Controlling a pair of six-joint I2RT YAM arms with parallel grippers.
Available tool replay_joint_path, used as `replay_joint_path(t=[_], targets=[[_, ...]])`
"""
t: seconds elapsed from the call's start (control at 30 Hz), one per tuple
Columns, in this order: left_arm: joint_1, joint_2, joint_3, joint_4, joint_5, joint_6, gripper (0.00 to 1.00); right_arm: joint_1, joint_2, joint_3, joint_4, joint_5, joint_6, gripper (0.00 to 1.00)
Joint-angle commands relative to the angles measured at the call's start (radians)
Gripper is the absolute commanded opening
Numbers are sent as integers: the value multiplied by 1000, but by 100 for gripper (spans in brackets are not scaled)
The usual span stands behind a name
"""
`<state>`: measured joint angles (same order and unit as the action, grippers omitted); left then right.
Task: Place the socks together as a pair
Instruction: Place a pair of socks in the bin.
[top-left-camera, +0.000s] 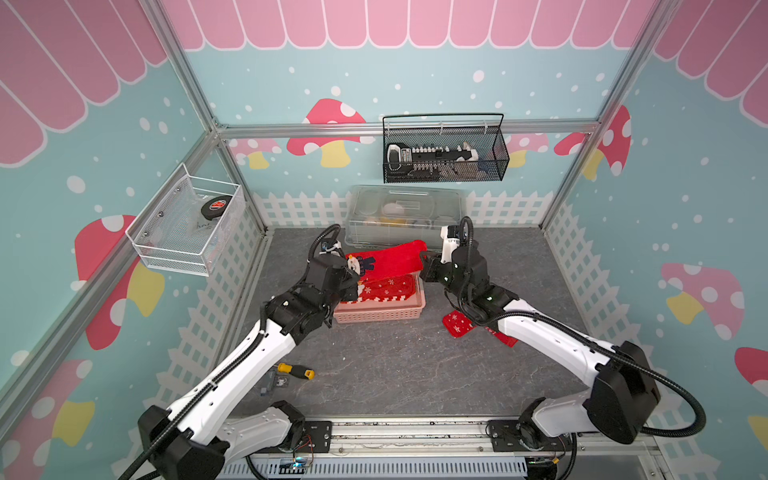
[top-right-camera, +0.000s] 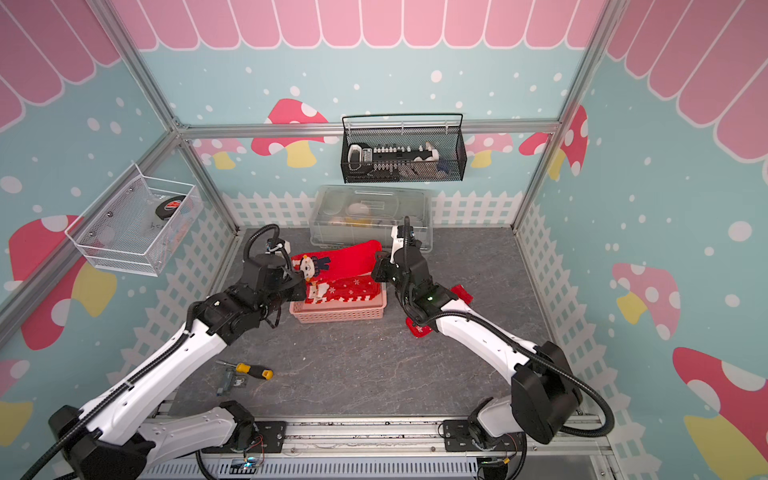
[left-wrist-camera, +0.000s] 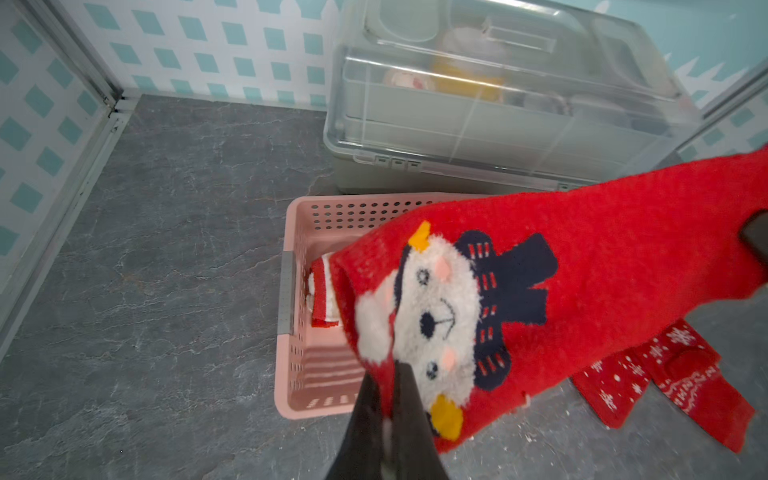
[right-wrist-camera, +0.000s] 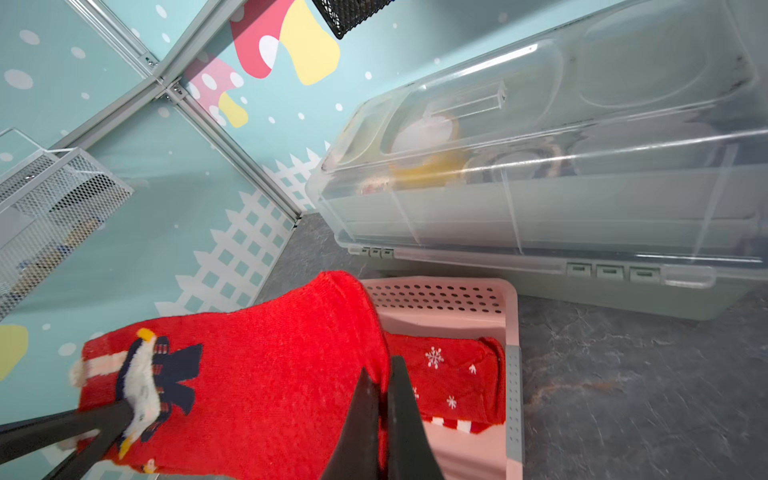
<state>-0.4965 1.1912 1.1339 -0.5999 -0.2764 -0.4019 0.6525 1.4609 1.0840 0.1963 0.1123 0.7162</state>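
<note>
Left gripper (left-wrist-camera: 388, 374): pinched shut on the cuff end of the bear sock (left-wrist-camera: 582, 270), right by the bear's white face.
Right gripper (right-wrist-camera: 381, 368): pinched shut on the toe end of the same sock.
Bear sock: hangs stretched out between the two grippers, up in the air, touching nothing below it.
Pink basket (top-left-camera: 380, 314): sits right under both grippers.
Snowflake sock (right-wrist-camera: 449, 374): lies in the basket, just below the right gripper.
Striped cuff (left-wrist-camera: 322, 295): also in the basket, below the left gripper.
Loose socks (top-left-camera: 457, 325): red with snowflakes, flat on the table (top-left-camera: 395, 374) beside the basket, behind the right gripper and partly hidden by that arm.
Step now: I think the bear sock is being carried to lie with its twin. I cannot tell which sock is the twin.
How to do it well: move both grippers the same way at the same speed, so the sock stays flat and does not get tugged. Put cuff over cuff and toe over toe. Stay clear of the basket's rim. Let go only when the sock rests on something, and let both ends go together.
</note>
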Motion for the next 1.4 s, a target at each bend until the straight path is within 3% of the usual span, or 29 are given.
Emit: replay_joint_path(t=[0.0,0.23,0.67,0.93,1.0,1.07,1.1,1.13,1.2,1.37], targets=[[79,84,49,26,120,7,0,-6,71,21,75,-10,-32,0],[201,199,23,61,226,-14,0,-7,205,37,59,18,-26,0],[244,453,134,16,275,73,0,9,420,54,250,12,0,0],[261,552,182,-5,292,86,0,26,478,124,183,61,-54,0],[263,558,188,-13,288,84,10,26,476,132,168,69,-64,11],[265,541,182,-8,255,86,59,30,468,130,149,91,-68,32],[266,532,184,-7,249,86,77,33,462,128,148,96,-75,40],[268,516,186,-5,248,85,88,37,451,129,142,102,-85,46],[270,479,180,17,270,77,94,46,407,126,125,107,-100,51],[266,373,149,75,360,63,94,77,264,81,85,124,-166,51]])
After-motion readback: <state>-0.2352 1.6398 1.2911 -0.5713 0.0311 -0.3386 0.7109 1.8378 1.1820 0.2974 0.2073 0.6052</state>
